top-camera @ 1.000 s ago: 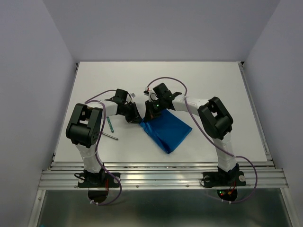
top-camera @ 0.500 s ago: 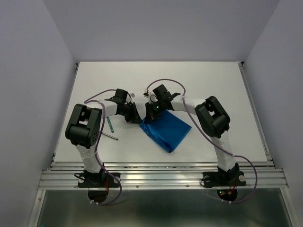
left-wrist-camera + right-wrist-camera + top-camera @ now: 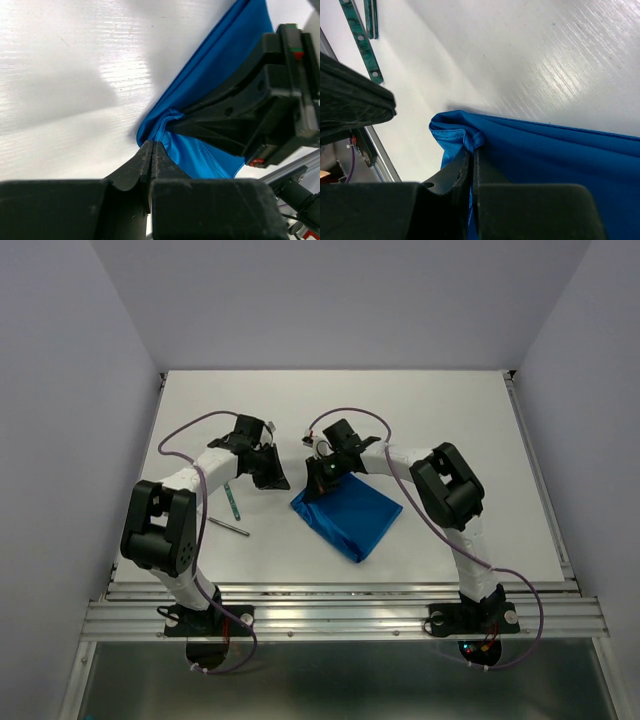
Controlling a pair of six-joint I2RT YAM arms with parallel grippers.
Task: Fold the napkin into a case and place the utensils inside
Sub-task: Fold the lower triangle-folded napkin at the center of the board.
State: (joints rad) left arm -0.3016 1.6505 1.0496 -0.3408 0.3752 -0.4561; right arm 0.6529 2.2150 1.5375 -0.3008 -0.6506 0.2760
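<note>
The blue napkin lies folded into a thick oblong on the table's middle. My right gripper is shut on its far left corner; in the right wrist view the jaws pinch a bunched fold of the cloth. My left gripper is shut and empty, just left of that corner and apart from it; its closed tips point at the cloth. The teal-handled utensil and the slim grey metal one lie on the table left of the napkin.
The white table has raised metal rails along its side and near edges. The left arm's forearm reaches over the utensils. The teal handle also shows in the right wrist view.
My left gripper has drawn back from the napkin's corner, up and to the left, and its arm has swung left. The right gripper still holds the corner, and the napkin has shifted slightly left.
</note>
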